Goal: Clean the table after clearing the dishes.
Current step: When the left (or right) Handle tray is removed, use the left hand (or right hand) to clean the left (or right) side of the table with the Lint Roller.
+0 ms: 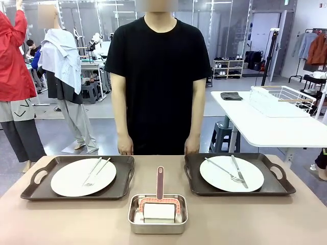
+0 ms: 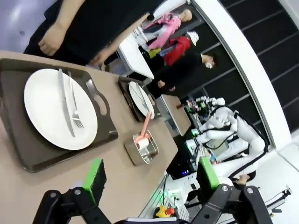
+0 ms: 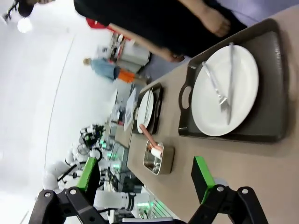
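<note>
Grippers: my left gripper (image 2: 150, 173) and right gripper (image 3: 145, 176) hang empty, fingers wide apart.
Dishes: left tray (image 2: 23, 149) with its plate (image 2: 58, 109) lies just ahead of my left gripper; right tray (image 3: 273, 93) lies ahead of my right gripper, both on the table (image 1: 61, 219).
Handling: I judge the trays stiff, the plates breakable, the cutlery loose; grip a handle cut-out and keep it level.
Views: the front view looks squarely into the steel pan (image 1: 153, 227); the wrist views give my green pads.
</note>
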### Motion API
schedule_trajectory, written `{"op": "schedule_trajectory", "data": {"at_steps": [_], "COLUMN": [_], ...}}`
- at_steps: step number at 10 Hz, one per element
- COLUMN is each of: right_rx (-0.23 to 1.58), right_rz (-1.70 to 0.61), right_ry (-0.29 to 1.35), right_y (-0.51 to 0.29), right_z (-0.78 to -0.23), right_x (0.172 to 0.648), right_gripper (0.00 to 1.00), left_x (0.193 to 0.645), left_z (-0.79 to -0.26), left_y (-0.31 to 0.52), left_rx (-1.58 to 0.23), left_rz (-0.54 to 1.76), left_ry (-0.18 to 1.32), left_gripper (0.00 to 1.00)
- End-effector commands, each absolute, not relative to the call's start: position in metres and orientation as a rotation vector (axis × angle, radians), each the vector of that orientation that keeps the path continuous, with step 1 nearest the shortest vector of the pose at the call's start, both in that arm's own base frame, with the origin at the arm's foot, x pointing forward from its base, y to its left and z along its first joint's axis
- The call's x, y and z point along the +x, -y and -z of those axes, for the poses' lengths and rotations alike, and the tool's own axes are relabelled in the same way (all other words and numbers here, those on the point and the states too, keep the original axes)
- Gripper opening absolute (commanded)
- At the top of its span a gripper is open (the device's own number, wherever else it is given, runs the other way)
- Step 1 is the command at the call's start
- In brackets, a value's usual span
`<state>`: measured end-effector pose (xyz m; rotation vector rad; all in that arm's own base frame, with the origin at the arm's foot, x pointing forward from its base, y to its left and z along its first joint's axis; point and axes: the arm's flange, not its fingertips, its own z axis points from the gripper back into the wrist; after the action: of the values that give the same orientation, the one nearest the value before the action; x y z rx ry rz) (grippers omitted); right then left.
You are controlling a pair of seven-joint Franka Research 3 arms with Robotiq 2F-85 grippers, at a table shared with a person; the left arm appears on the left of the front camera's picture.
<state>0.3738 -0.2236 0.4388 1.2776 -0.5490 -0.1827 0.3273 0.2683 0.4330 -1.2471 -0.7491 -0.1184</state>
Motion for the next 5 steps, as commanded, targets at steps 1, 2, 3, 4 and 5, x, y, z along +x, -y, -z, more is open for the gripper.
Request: {"op": "schedule_trajectory", "data": {"at_steps": [1,2,3,4,5], "right_rx": [1.285,1.285,1.275,1.274,1.267], "right_rz": [0.285,0.313,0.328,0.324,0.334], "right_ry": [0.592,0.613,0.605,0.608,0.611], "right_y": [0.235,0.244,0.247,0.247,0.246], "right_z": [-0.439,-0.438,-0.436,-0.435,-0.435], "right_x": [0.364,0.357,0.354,0.354,0.357], "right_gripper": [1.0,1.0,1.0,1.0,1.0], "left_x": [0.33,0.327,0.325,0.326,0.326], "left_z": [-0.429,-0.429,-0.43,-0.431,-0.433], "left_y": [-0.275,-0.278,-0.279,-0.277,-0.274], "left_rx": [-1.246,-1.244,-1.232,-1.228,-1.218], "left_rz": [0.09,0.07,0.061,0.058,0.058], "left_ry": [0.781,0.796,0.797,0.805,0.811], "left_gripper": [1.0,1.0,1.0,1.0,1.0]}}
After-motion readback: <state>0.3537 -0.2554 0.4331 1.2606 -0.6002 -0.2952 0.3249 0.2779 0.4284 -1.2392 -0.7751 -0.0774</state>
